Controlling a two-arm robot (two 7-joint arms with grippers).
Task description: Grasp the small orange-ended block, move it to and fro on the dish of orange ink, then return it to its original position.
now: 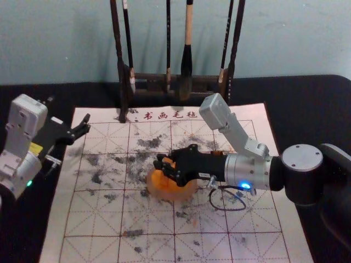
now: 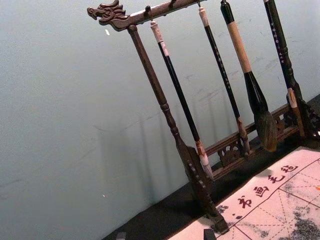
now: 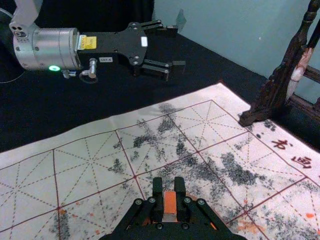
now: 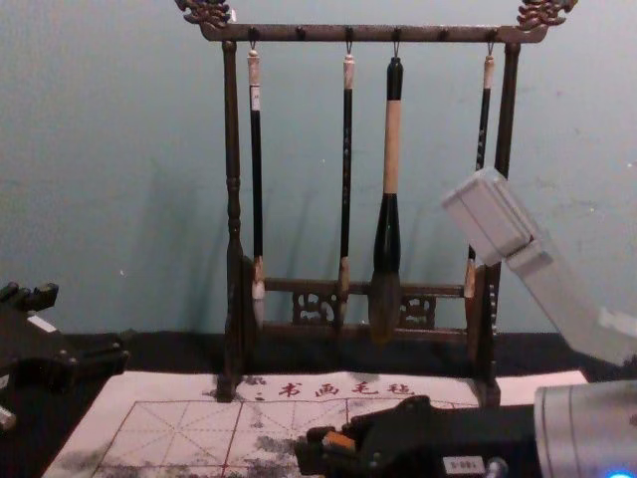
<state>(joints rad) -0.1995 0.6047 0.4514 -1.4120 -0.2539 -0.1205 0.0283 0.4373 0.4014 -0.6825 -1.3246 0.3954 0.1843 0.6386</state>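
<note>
Over the dish of orange ink [image 1: 164, 192], my right gripper [image 1: 165, 166] reaches in from the right and covers part of the dish. In the right wrist view the right gripper [image 3: 170, 192] is shut on the small orange-ended block [image 3: 170, 204], held between its two fingers. The chest view shows the block's orange part [image 4: 339, 439] at the right gripper [image 4: 317, 450]. Whether the block touches the ink is hidden. My left gripper [image 1: 84, 127] is parked at the left edge of the sheet, open and holding nothing; its fingertips just enter the left wrist view [image 2: 165, 235].
A dark wooden rack [image 4: 232, 199] with several hanging brushes [image 4: 389, 149] stands behind the gridded calligraphy sheet [image 1: 148, 246]. Black ink smudges and small orange specks mark the sheet. Black cloth [image 1: 307, 109] surrounds it. Behind the right gripper lies a small brownish object [image 1: 217, 153].
</note>
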